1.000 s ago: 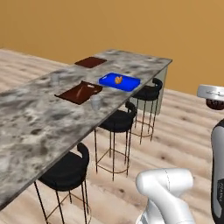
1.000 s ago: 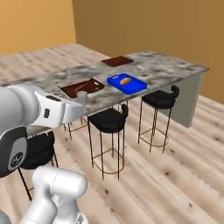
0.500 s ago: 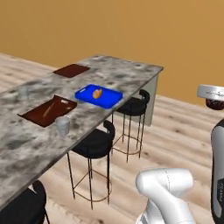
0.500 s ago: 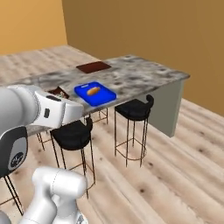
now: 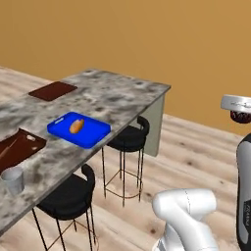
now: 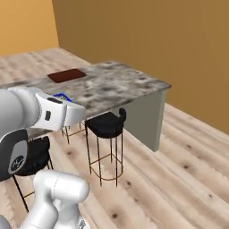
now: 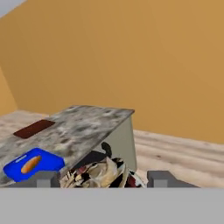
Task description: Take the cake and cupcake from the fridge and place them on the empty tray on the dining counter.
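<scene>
The gripper point(image 7: 103, 177) at the bottom of the hand view stands wide around a round dark-brown cake with a pale cream top. The flat reddish-brown rectangular tray point(image 5: 53, 90) lies upper left on the grey speckled stone surface point(image 5: 122, 95).

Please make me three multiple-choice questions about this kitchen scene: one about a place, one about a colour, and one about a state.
1. Where does the reddish-brown tray lie?
A. on the dining counter
B. on a stool
C. on the floor

2. What colour is the tray that holds the orange item?
A. green
B. white
C. blue

3. In what state is the reddish-brown tray?
A. it holds a cup
B. nothing is on it
C. it stands on its edge

Answers:
1 A, it lies flat on the stone top, beyond the blue tray.
2 C, its rim is bright blue.
3 B, its surface is bare.
</scene>
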{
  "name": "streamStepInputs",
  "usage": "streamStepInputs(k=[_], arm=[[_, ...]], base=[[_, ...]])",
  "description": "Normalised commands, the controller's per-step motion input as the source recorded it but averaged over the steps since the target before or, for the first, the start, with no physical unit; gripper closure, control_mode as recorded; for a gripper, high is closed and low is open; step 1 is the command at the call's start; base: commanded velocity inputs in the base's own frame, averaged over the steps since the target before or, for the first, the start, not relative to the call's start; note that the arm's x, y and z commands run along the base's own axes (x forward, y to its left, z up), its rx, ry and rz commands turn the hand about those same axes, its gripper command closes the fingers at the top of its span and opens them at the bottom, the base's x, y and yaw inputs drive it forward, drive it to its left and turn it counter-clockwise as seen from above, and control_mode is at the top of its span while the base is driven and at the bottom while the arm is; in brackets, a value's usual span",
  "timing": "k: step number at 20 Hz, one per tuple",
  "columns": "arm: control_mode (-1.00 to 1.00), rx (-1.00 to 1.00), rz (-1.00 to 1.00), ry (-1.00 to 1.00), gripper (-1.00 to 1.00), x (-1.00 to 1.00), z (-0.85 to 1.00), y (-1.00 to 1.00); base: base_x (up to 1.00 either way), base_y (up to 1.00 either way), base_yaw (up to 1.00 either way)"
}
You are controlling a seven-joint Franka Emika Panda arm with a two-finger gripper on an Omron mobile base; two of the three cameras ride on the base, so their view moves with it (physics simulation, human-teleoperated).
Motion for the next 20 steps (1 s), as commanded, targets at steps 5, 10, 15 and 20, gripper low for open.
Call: streamStepInputs(k=[5, 10, 15, 20], arm=[[1.0, 0.0, 0.0, 0.0, 1.0, 0.0, 0.0, 0.0], [1.0, 0.0, 0.0, 0.0, 1.0, 0.0, 0.0, 0.0], [1.0, 0.0, 0.0, 0.0, 1.0, 0.0, 0.0, 0.0], [1.0, 0.0, 0.0, 0.0, 1.0, 0.0, 0.0, 0.0]], base=[[1.0, -1.0, 0.0], [1.0, -1.0, 0.01], [1.0, -1.0, 0.07], [1.0, -1.0, 0.09]])
